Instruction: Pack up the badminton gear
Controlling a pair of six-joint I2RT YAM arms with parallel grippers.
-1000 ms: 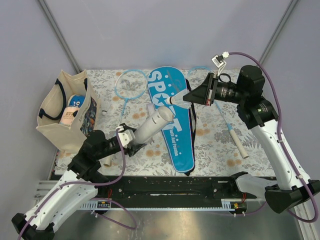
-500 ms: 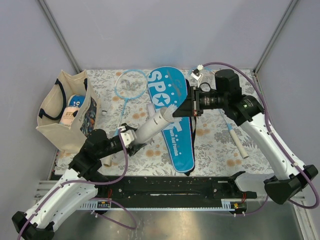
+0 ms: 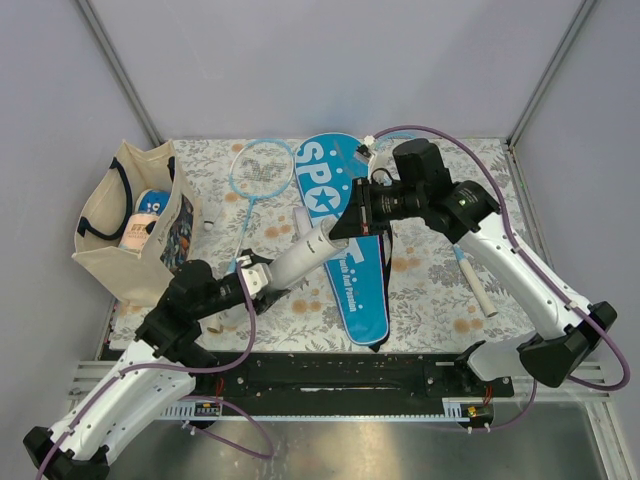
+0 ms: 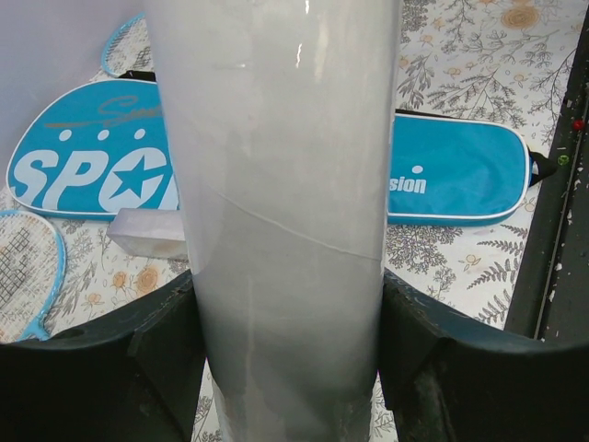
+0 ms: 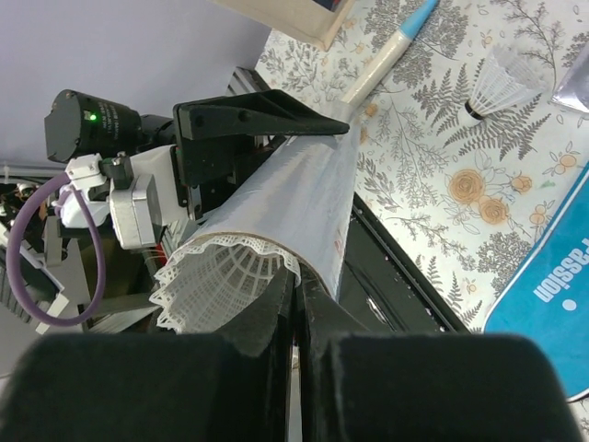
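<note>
My left gripper point(image 3: 262, 277) is shut on the long white tube point(image 3: 305, 252), holding it tilted up off the table; the tube fills the left wrist view point(image 4: 285, 184) between my gripper's black fingers point(image 4: 285, 308). My right gripper point(image 3: 346, 224) is at the tube's open upper end, shut on the rim of a white shuttlecock point(image 5: 216, 276) that sits partly inside the tube mouth point(image 5: 304, 175). The blue "SPORT" cover point(image 3: 350, 215) lies flat mid-table. One light-blue racket point(image 3: 260, 165) lies left of it, another point(image 3: 470, 275) partly under its right side. A loose shuttlecock point(image 5: 497, 87) lies on the cloth.
A beige tote bag point(image 3: 125, 220) with items inside stands at the left edge. A small white piece point(image 3: 301, 217) lies by the cover. A black rail point(image 3: 350, 375) runs along the near table edge. The table has a floral cloth point(image 3: 430, 290).
My right arm has swung left and down over the cover, bringing the shuttlecock to the tube's open end. My left gripper and the tube have barely moved.
</note>
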